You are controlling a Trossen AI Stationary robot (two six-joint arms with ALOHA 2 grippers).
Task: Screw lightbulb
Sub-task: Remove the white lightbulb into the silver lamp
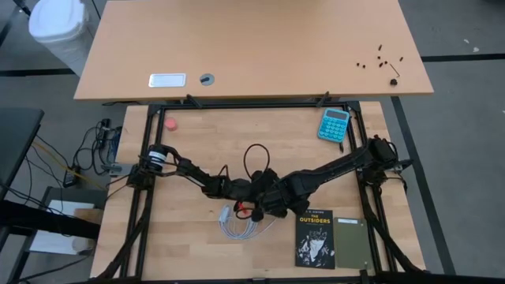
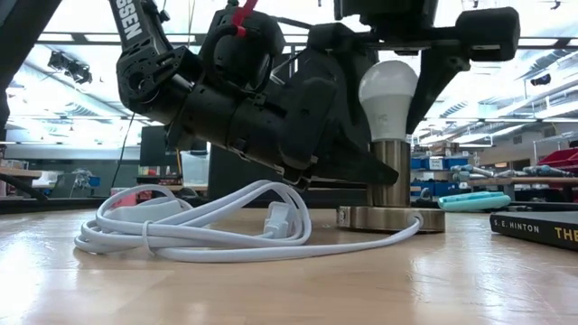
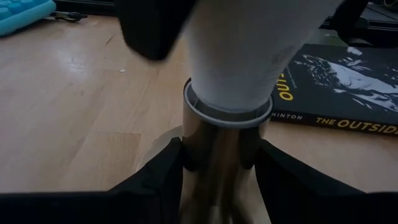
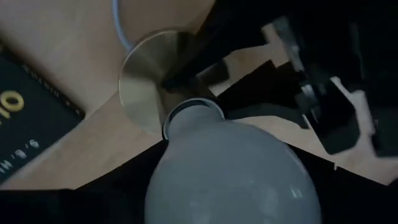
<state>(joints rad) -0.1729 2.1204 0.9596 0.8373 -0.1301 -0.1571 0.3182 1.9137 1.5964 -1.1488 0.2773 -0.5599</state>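
Upright in the brass-coloured socket [image 2: 392, 181], the lightbulb [image 2: 388, 88] stands near the middle of the table [image 1: 189, 237], toward its near edge — white dome up, its neck seated at the rim of the socket's post. The socket's round base rests flat on the wood, with the coiled white cable [image 2: 194, 230] lying just to its left in the low view and one strand curving around the base.

The left gripper [image 3: 217, 165] reaches in from the left and is pinching the socket post: its 2 dark fingers [image 3: 155, 180] press against either side of the metal cylinder, just below the bulb's neck.

The right gripper [image 2: 411, 68] comes in from the right and hangs over the bulb from above. Its dark fingers flank the white dome on both sides, but whether they touch the glass or stand a little off it cannot be told — the low view shows them close beside the dome, and the right wrist view is filled by the bulb itself.

On the table to the right of the socket lies a black book [image 1: 316, 238] with a dark green booklet [image 1: 352, 243] just beside it. A blue calculator [image 1: 334, 124] sits farther back on the right, well apart from the arms.
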